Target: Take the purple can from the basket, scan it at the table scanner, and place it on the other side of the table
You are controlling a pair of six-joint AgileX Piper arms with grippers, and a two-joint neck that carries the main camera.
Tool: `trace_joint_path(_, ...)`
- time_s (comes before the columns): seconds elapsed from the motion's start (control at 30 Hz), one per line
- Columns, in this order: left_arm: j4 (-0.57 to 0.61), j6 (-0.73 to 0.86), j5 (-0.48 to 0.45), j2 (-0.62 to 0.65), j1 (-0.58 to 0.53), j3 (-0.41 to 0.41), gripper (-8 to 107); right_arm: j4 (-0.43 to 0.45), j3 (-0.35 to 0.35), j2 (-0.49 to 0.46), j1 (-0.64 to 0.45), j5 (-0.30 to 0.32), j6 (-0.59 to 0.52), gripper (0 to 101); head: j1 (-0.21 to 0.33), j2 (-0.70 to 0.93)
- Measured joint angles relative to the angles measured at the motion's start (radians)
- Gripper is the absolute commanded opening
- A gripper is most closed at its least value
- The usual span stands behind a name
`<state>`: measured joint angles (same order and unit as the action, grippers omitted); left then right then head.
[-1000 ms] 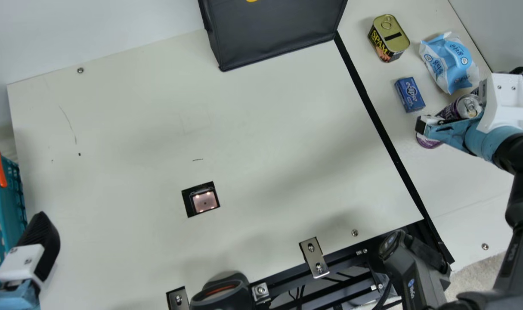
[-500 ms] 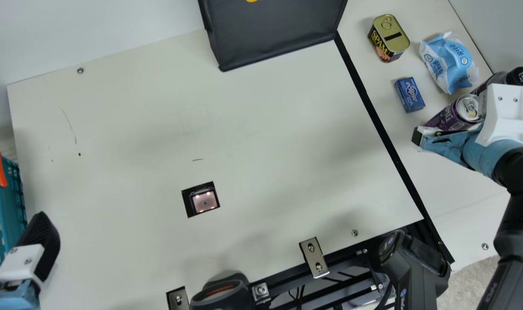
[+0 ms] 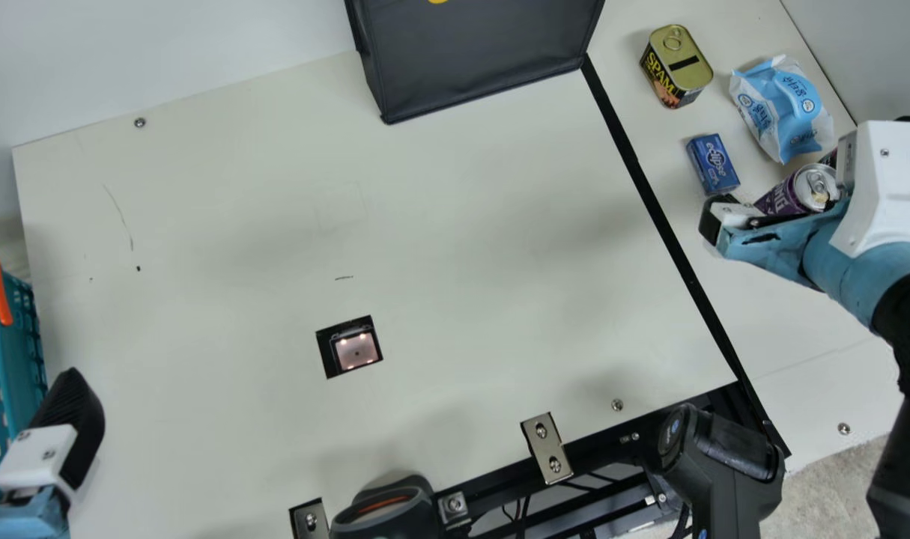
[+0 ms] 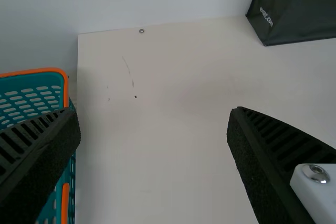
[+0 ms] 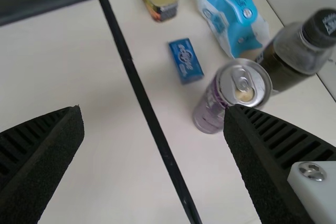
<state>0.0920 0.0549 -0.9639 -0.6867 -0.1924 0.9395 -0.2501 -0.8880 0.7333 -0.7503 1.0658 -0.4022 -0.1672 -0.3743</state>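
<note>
The purple can (image 3: 793,195) stands upright on the table's right part, partly covered by my right gripper (image 3: 777,187) in the main view. In the right wrist view the can (image 5: 211,106) stands partly hidden by one finger, just beyond the fingertips of my open right gripper (image 5: 153,114). My left gripper (image 3: 73,427) is at the main view's lower left, beside the teal basket (image 3: 24,359). Its fingers stand wide apart with nothing between them in the left wrist view, where the gripper (image 4: 155,116) shows. The table scanner (image 3: 356,350) is a lit square set into the table.
Close to the can are a blue mint box (image 3: 713,165), a wipes pack (image 3: 783,108) and a dark bottle (image 5: 294,51). A SPAM tin (image 3: 675,67) stands farther back. A black bag (image 3: 481,52) is at the back, a handheld scanner (image 3: 386,509) at the front.
My right gripper has risen and shifted and now stands clear of the purple can, which remains upright on the table. The left gripper has not moved.
</note>
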Motion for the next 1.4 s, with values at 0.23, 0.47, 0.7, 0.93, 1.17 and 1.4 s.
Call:
trace_joint_path(0.23,0.0,0.0,0.0,0.0,0.0,0.0,90,0.008,-0.091,-0.043,0.172,0.02,0.093,95,0.002,0.0)
trace_joint_path(0.47,0.0,0.0,0.0,0.0,0.0,0.0,90,0.006,-0.169,-0.05,0.345,-0.001,0.133,95,0.002,0.0)
trace_joint_path(0.7,0.0,0.0,0.0,0.0,0.0,0.0,90,-0.012,-0.203,-0.041,0.459,-0.031,0.133,95,0.002,0.0)
trace_joint_path(0.93,-0.031,-0.026,-0.104,-0.032,0.074,0.11,90,0.089,-0.254,-0.019,0.566,0.038,0.232,95,0.002,0.117)
trace_joint_path(1.17,-0.061,-0.055,-0.218,-0.064,0.15,0.231,90,0.196,-0.305,0.002,0.687,0.108,0.339,95,0.002,0.279)
trace_joint_path(1.4,-0.066,-0.055,-0.247,-0.069,0.164,0.264,90,0.262,-0.33,0.01,0.762,0.15,0.402,95,0.002,0.345)
